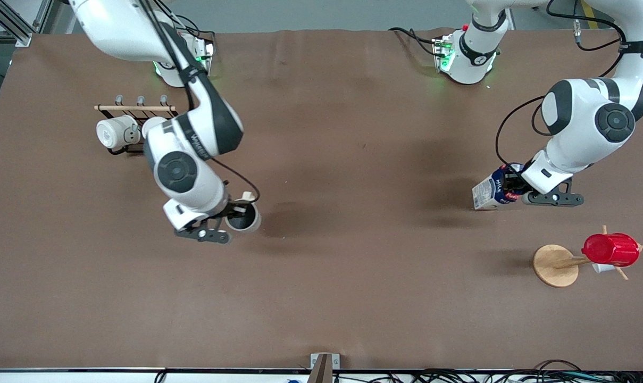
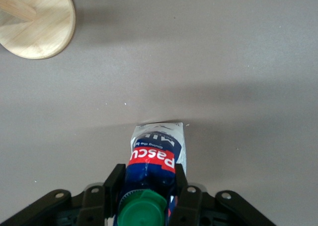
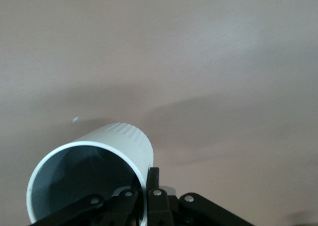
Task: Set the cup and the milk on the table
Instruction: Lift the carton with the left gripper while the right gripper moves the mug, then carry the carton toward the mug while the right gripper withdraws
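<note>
The cup [image 1: 244, 217], cream-white with a grey inside, is held by its rim in my right gripper [image 1: 235, 211] well above the brown table [image 1: 353, 298], toward the right arm's end. In the right wrist view, my right gripper [image 3: 147, 182] pinches the wall of the cup [image 3: 99, 159], one finger inside and one outside. The milk [image 1: 490, 192], a blue and white carton, is tilted in my left gripper [image 1: 511, 184] over the table toward the left arm's end. In the left wrist view, my left gripper [image 2: 147, 180] is closing on the milk [image 2: 158, 149] just below its green cap [image 2: 141, 211].
A black metal rack [image 1: 135, 108] with white mugs [image 1: 114, 133], one with a black drawing, stands by the right arm's base. A wooden cup tree [image 1: 555, 265] carrying a red ribbed cup [image 1: 611, 249] stands nearer the front camera than the milk. Its round base also shows in the left wrist view [image 2: 35, 22].
</note>
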